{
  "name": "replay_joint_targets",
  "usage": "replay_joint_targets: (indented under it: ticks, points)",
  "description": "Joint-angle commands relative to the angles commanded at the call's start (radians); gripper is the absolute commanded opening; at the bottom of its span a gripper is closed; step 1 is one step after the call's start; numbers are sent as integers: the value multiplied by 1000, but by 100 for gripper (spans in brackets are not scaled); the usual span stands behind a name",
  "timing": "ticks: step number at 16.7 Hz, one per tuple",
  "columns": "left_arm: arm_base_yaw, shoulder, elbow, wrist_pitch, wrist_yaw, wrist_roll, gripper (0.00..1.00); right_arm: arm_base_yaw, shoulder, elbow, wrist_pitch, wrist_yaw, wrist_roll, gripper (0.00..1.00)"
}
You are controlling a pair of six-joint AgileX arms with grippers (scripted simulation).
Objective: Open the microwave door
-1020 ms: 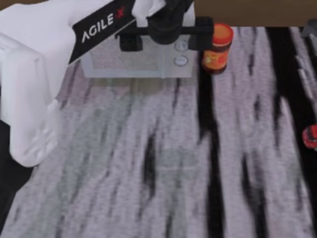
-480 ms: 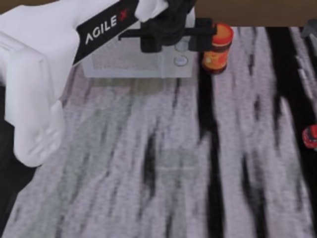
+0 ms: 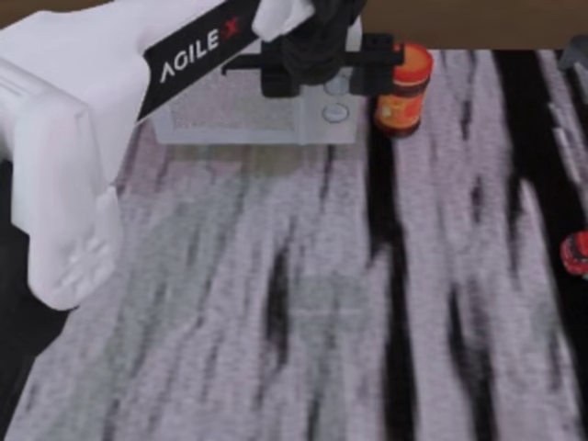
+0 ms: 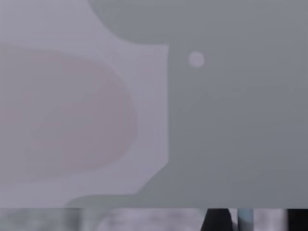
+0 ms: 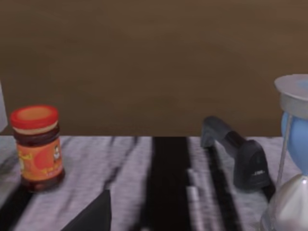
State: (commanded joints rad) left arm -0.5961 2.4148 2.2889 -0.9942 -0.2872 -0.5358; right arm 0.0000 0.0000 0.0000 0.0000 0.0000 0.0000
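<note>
While the microwave door (image 3: 234, 108) is looking flush with the microwave (image 3: 253, 115) and so not yet swung open, the left end effector (image 3: 317, 69) is hovering over the oven's top front edge near the knob panel, its two fingers spread wide apart and gripping nothing. Directly beneath it the door seam is sitting, an orange-lidded jar (image 3: 404, 89) is standing just beside its outer finger, crowding that side, and the bench (image 3: 303, 303) is lying open in front for the swing. Off at the bench's right, the right end effector (image 5: 94, 214) is sitting parked; its finger state I cannot tell.
</note>
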Motion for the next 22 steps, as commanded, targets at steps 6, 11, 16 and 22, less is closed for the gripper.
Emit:
replay_joint_targets:
  ticks: [6,11,16,22]
  points:
    - [-32,-61,-95,33,5,-14,0,0,0,0,0,0,0,100]
    - [-31,-127,-219,84,-15,-30,0,0,0,0,0,0,0,100]
    - [-31,-127,-220,84,-15,-30,0,0,0,0,0,0,0,100]
    - [-31,-127,-220,84,-15,-30,0,0,0,0,0,0,0,100]
